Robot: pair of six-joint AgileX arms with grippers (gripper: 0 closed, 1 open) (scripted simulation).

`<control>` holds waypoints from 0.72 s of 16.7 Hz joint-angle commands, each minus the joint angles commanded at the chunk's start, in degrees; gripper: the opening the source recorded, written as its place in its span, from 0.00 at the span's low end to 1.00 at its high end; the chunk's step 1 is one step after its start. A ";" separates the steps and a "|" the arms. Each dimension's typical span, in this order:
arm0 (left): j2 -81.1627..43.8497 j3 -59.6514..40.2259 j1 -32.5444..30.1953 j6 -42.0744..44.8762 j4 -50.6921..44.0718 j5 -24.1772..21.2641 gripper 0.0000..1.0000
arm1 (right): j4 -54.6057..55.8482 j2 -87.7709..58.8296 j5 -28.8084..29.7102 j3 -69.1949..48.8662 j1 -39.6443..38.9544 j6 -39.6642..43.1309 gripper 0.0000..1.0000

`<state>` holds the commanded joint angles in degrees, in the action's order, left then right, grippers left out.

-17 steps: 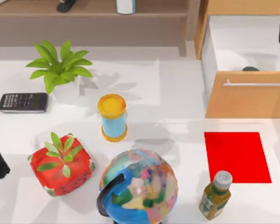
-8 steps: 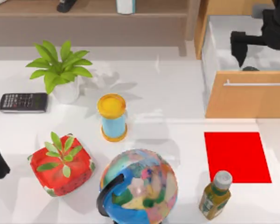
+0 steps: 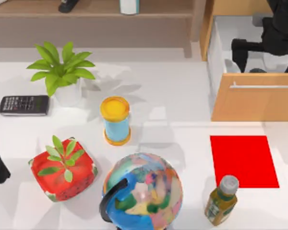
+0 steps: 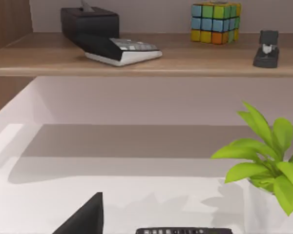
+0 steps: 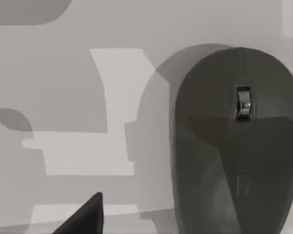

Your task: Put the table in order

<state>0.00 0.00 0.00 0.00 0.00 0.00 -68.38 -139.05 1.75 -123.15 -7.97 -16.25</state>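
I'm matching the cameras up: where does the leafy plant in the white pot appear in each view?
Top view: the plant stands on the table's left half, just right of the remote control.
Left wrist view: the plant is in front of the shelf, with the remote control beside it.
Right wrist view: faces a dark mouse instead.
Shared landmark: the remote control.

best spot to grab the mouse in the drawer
Judging by the right wrist view, grip the mouse across its two long flanks, coming straight down from above: it lies flat on the drawer floor, wheel up, with the right gripper above it.
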 joint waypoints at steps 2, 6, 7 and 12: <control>0.00 0.00 0.00 0.00 0.00 0.00 1.00 | 0.09 0.07 -0.02 0.16 0.19 0.05 1.00; 0.00 0.00 0.00 0.00 0.00 0.00 1.00 | -3.00 3.24 0.14 0.63 -0.24 -0.36 1.00; 0.00 0.00 0.00 0.00 0.00 0.00 1.00 | -4.61 5.18 0.21 0.64 -0.59 -0.74 1.00; 0.00 0.00 0.00 0.00 0.00 0.00 1.00 | -13.54 15.82 0.29 1.25 -4.25 -4.15 1.00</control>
<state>0.00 0.00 0.00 0.00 0.00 0.00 -81.92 -123.23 2.04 -121.91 -12.22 -20.40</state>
